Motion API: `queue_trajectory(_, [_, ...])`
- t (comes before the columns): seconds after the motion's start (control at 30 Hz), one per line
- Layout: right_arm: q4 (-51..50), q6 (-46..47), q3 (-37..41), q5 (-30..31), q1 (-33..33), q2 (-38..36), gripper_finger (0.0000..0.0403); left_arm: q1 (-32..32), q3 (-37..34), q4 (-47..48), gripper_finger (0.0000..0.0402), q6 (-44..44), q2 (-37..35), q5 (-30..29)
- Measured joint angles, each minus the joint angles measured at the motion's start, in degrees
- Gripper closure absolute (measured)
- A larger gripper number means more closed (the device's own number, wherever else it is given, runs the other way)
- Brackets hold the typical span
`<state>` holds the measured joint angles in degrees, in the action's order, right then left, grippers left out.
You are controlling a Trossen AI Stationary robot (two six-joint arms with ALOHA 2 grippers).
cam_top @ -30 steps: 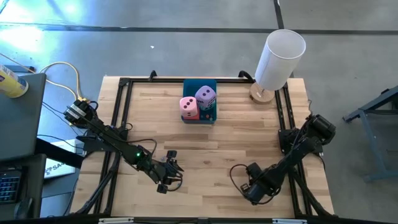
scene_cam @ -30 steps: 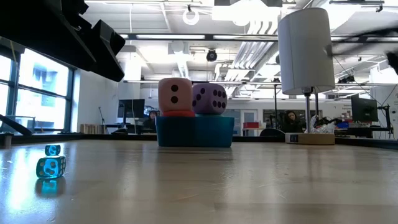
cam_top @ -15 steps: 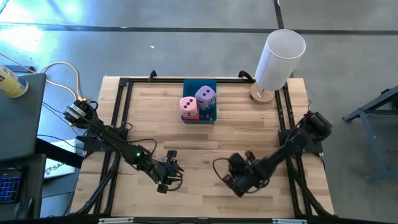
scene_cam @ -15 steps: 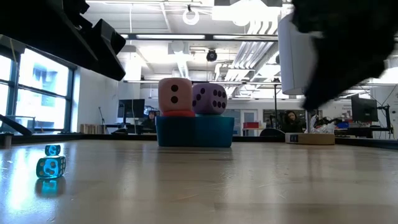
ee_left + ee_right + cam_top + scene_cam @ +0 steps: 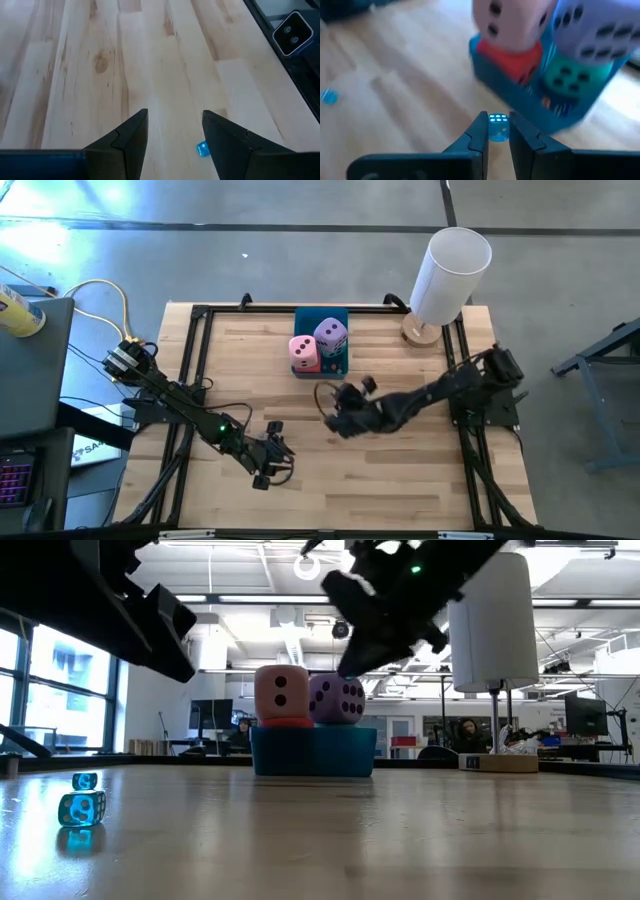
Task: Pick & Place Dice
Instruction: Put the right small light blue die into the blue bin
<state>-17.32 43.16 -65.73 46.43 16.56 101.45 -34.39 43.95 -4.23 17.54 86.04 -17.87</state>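
High view: looks straight down on the whole table (image 5: 330, 465).
Low view: table height, facing far across.
Wrist views: close, looking forward.
Shared: blue tray (image 5: 322, 320) (image 5: 313, 752) (image 5: 520, 95).

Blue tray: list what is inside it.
The blue tray holds four dice in two stacks: the pink die on the red die, and the purple die on the teal die. The tray floor is partly bare.
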Motion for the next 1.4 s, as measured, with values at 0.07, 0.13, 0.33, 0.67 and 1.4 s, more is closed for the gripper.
queue_trajectory(0.07, [3.4,-3.0,0.0,0.2,-2.0,0.2,0.0364,0.0,-0.3,-0.1,0.0222,1.2,0.0,0.1])
queue_trajectory(0.13, [5.4,-4.7,0.0,0.1,-4.0,0.2,0.0364,-0.1,-0.6,-0.1,0.0222,2.7,0.0,0.3])
queue_trajectory(0.33, [6.0,-4.4,0.0,-0.1,-8.2,0.2,0.0355,-2.1,-0.6,-0.1,0.0222,6.4,0.0,0.4])
queue_trajectory(0.67, [5.7,-3.9,0.0,-6.3,-13.9,0.2,0.0308,-4.2,-0.6,-0.1,0.0222,8.0,0.0,-0.2])
queue_trajectory(1.4, [2.4,0.6,1.2,-6.2,-15.3,0.3,0.0194,-4.2,-1.0,-0.1,0.0222,9.9,0.0,-0.3])
